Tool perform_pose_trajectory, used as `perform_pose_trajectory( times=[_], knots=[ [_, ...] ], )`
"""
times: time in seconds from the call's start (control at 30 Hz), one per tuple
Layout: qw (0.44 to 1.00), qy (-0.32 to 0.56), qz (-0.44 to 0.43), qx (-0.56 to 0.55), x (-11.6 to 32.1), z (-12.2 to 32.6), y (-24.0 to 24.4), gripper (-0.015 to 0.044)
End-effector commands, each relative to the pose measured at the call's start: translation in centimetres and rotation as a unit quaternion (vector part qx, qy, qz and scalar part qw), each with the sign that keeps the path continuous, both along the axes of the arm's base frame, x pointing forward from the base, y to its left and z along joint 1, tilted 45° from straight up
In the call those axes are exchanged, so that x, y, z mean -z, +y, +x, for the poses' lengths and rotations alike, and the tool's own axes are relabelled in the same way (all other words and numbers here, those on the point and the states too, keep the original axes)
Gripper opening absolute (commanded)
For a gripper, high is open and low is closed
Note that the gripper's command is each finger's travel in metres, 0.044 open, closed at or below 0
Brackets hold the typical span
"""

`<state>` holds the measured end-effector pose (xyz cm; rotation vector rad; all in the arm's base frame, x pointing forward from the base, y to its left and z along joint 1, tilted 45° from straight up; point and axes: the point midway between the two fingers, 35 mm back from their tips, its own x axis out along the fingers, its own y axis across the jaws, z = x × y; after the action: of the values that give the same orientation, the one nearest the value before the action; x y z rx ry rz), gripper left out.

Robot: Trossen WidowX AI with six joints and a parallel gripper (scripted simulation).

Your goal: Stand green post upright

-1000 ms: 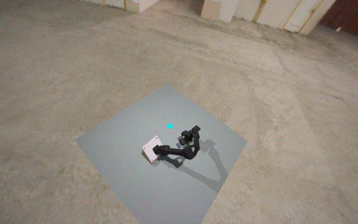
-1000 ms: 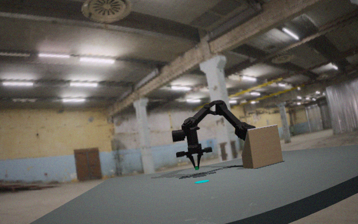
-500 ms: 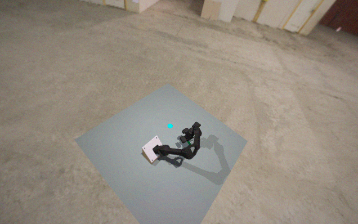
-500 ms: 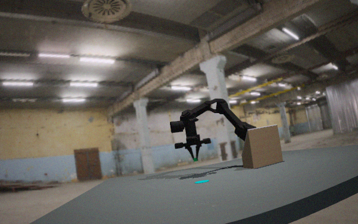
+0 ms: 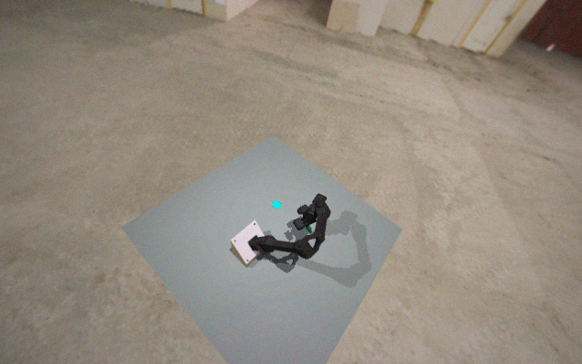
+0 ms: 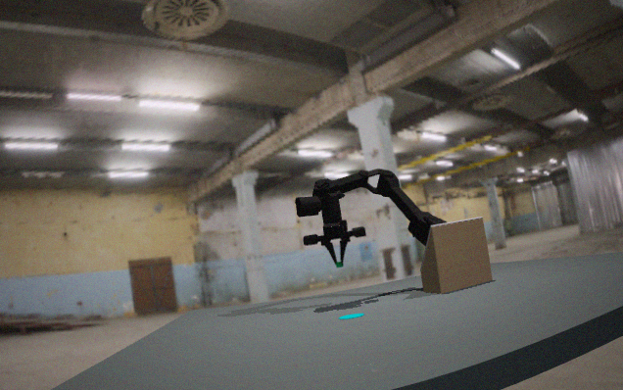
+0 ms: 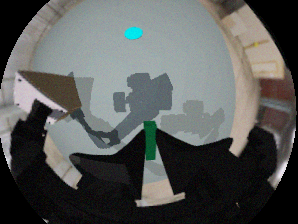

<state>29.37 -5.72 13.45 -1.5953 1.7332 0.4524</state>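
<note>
The green post (image 5: 308,230) (image 6: 339,265) (image 7: 150,141) is between the fingertips of my gripper (image 6: 339,264) (image 7: 149,131), which is shut on it. In the exterior view the post hangs well above the table top, seen nearly end-on. It looks to be lying roughly level, across the fingers, not upright. The fingers point down. The cyan circle (image 5: 276,205) (image 6: 352,316) (image 7: 133,33) is flat on the table top, away from the gripper. In the top view it is to the left of and above the gripper; the fingertips are hidden there by the arm.
The grey-blue table top (image 5: 206,219) (image 6: 274,353) carries a wedge-shaped block (image 5: 247,240) (image 6: 462,257) (image 7: 55,90) with a pale sloping face, at the arm's base. Shadows of the arm lie on the table top beneath and beside it.
</note>
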Motion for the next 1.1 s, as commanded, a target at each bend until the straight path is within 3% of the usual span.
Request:
perform_pose_trajectory(
  times=[0.0, 1.07],
  knots=[
    [1.000, -0.003, 0.003, 0.002, 0.1, 0.3, 0.6, 0.0023],
    [0.999, -0.019, 0.022, 0.015, 5.4, 4.0, 7.9, 0.0023]
  ],
)
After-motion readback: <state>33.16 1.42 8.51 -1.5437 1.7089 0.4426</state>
